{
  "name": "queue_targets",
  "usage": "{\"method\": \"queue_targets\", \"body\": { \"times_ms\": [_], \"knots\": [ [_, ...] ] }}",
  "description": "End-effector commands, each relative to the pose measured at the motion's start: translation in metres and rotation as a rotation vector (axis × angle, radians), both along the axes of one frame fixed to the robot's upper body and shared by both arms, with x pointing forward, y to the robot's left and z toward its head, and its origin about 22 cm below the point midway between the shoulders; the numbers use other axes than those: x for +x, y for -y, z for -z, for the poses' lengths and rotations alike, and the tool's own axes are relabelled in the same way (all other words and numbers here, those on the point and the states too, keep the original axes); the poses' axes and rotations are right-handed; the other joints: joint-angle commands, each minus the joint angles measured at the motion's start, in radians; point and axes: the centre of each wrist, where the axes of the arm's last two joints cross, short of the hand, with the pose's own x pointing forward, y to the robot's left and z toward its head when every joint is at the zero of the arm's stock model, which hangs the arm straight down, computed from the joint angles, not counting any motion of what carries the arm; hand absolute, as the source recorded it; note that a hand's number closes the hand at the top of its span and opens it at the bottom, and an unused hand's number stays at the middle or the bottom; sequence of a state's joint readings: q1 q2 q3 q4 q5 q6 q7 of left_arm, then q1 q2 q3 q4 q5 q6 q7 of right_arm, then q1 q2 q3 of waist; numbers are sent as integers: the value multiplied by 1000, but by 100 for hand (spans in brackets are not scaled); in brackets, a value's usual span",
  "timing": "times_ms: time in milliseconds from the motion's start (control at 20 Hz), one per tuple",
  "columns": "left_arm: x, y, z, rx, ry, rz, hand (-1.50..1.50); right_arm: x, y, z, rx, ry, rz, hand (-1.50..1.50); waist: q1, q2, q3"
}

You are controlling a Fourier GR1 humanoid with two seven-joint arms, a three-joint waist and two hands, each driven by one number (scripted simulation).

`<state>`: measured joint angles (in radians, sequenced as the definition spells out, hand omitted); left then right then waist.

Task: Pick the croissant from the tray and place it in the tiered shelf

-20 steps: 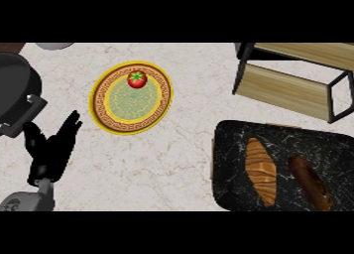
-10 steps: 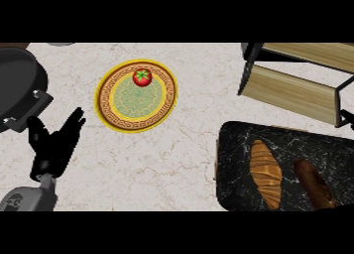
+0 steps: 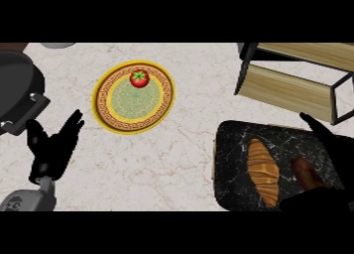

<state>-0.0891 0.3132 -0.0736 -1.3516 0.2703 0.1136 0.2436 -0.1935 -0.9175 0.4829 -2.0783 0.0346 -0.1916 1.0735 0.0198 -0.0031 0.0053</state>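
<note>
Head view: the croissant (image 3: 264, 171) lies on the dark marbled tray (image 3: 231, 149) at lower right. Its long axis runs up and down the view, upper tip leaning slightly left. The right hand (image 3: 342, 158) hovers just to its right, fingers straight, thumb spread wide, holding nothing. A brown stick-shaped piece (image 3: 304, 171) lies between them. The left hand (image 3: 55, 144) rests open at lower left. The tiered shelf (image 3: 300, 84) stands beyond the tray.
</note>
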Motion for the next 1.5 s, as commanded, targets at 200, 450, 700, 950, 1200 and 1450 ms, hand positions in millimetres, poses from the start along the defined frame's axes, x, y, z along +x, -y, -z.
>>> {"method": "queue_targets", "body": {
  "times_ms": [200,450,700,950,1200,1450],
  "knots": [
    [-23,-23,7,-11,-67,-18,0,-4,-31,24,-83,-43,89,-150,-12,1,-6],
    [-16,-6,24,-10,-75,-19,0,7,-36,41,-85,-56,93,-150,-18,3,-6],
    [-11,-11,10,-22,-58,-45,0,13,-37,43,-116,-68,101,-150,-19,3,-6],
    [-4,9,4,-20,-73,-29,0,20,-27,75,-178,-85,136,-150,-19,3,-5],
    [-26,0,23,-16,-79,-15,0,34,-38,66,-202,-69,131,-150,-14,3,-6],
    [-11,-6,12,-19,-69,-27,0,34,-37,98,-156,-23,121,-150,-19,3,-5]
  ]
}}
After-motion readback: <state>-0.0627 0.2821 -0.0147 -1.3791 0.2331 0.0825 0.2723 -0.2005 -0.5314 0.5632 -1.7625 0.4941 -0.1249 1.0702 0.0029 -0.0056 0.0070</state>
